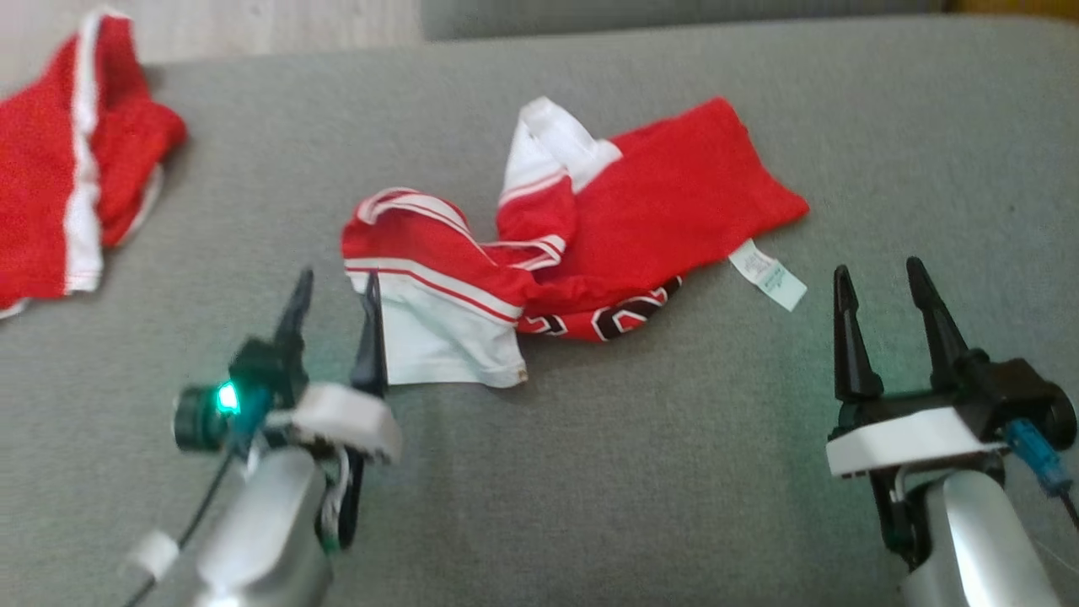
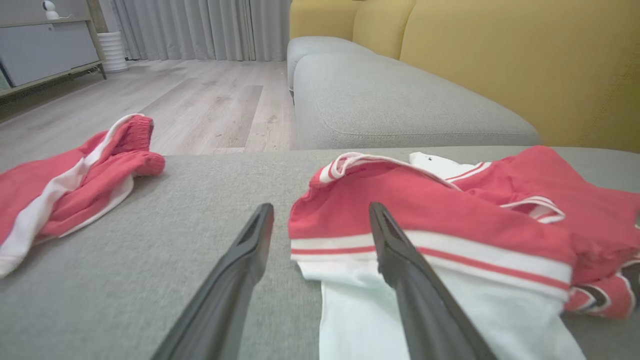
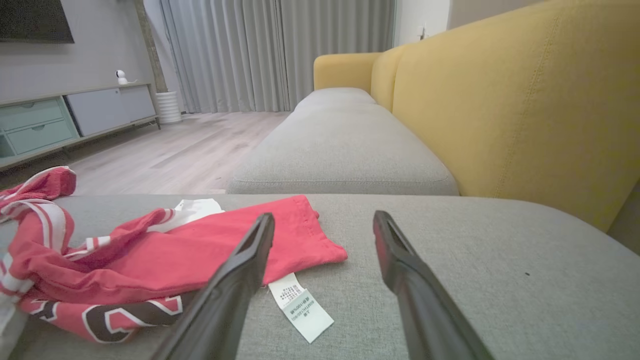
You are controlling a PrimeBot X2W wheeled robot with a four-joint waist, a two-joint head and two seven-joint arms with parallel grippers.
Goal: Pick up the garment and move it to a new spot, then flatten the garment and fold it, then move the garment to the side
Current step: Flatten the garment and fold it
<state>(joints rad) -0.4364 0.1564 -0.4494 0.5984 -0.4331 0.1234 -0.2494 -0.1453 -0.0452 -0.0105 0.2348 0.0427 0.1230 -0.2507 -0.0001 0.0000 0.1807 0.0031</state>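
My left claw [image 1: 337, 280] sat nearest, lower left of the head view. Its jaws were wide and gripped nothing. One finger lay at the edge of the white panel [image 1: 438, 337]; I could not tell whether it touched.

Right claw [image 1: 878, 268], lower right, was also wide and empty, near the cloth but apart from it.

The red jersey [image 1: 657, 202] lay bunched mid-frame on the grey sofa cushion [image 1: 590, 472]. Its sleeves were twisted over the body, with the care label [image 1: 769, 278] sticking out at its right. Another red garment [image 1: 50, 185] lay at upper left, well apart.

Judged: flattening was due. Best to pinch the white corner with the left and the hem by the label with the right, single layers only. Then draw apart low and even, sparing the twisted middle.
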